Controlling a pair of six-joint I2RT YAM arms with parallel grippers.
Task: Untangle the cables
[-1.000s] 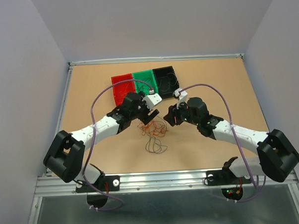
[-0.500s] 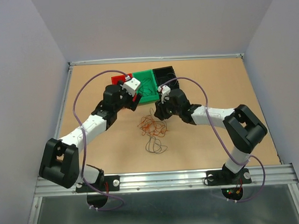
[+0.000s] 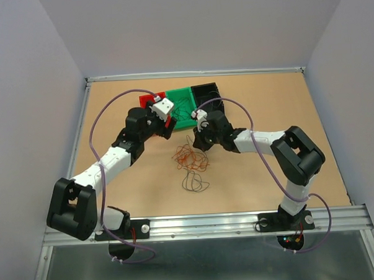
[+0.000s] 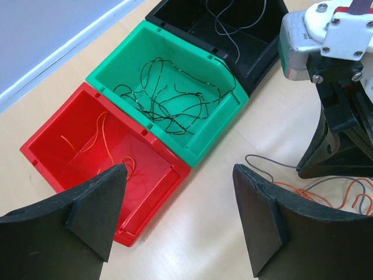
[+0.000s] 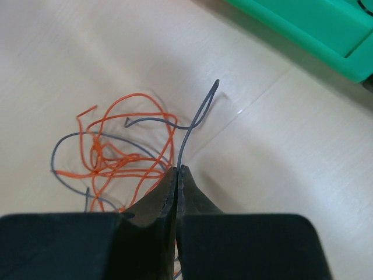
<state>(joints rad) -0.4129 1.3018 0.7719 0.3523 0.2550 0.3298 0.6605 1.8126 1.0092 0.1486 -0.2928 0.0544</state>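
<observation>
The tabletop (image 5: 280, 134) looks like pale wood-grain laminate, smooth with a soft sheen. The red bin (image 4: 55, 119), green bin (image 4: 213, 125) and black bin (image 4: 259, 61) are moulded plastic, slightly glossy; the thin cables (image 5: 125, 146) wear smooth coloured insulation. The left end effector (image 4: 178, 192) has matt black fingers (image 4: 93, 216).

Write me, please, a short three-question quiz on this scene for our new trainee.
1. True or false: the left gripper is open and empty.
2. Which bin holds orange wires: A red, B green, C black?
3. What is the right gripper shut on?
Key: 1 true; 2 A, the red bin; 3 a thin grey wire.
</observation>
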